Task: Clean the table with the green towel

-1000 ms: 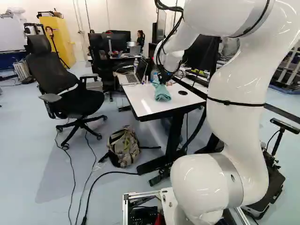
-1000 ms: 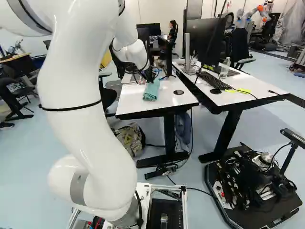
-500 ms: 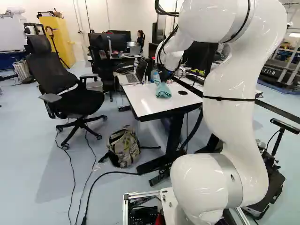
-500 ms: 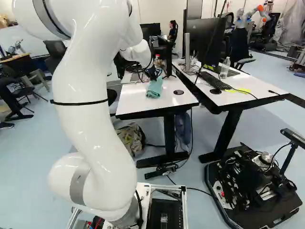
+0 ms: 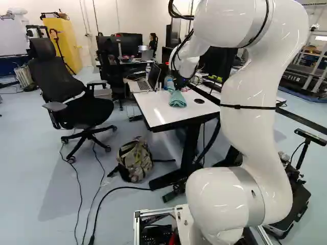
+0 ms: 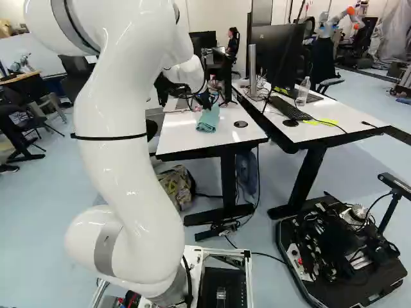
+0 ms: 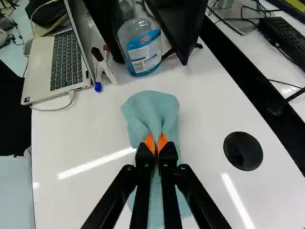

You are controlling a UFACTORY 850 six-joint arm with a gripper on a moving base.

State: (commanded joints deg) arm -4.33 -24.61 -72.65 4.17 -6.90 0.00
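At the far end of my arm, the gripper (image 6: 207, 101) is over the small white table (image 6: 183, 141). In the wrist view the gripper (image 7: 156, 146) is shut on the green towel (image 7: 150, 109), a fold of it pinched between the orange pads. The towel lies bunched on the white tabletop (image 7: 95, 191); part of it spreads ahead of the fingertips and part runs back beneath the fingers, which hide its middle.
Ahead of the towel stands a blue-labelled bottle (image 7: 142, 46), with marker pens (image 7: 104, 67) and an open laptop (image 7: 64, 61) beside it. A round black desk inset (image 7: 243, 150) lies to one side. Another robot (image 6: 337, 22) stands far back.
The arm has shifted against its base joint, and the gripper with the towel has moved slightly rightward in the right base view. The base has not moved.
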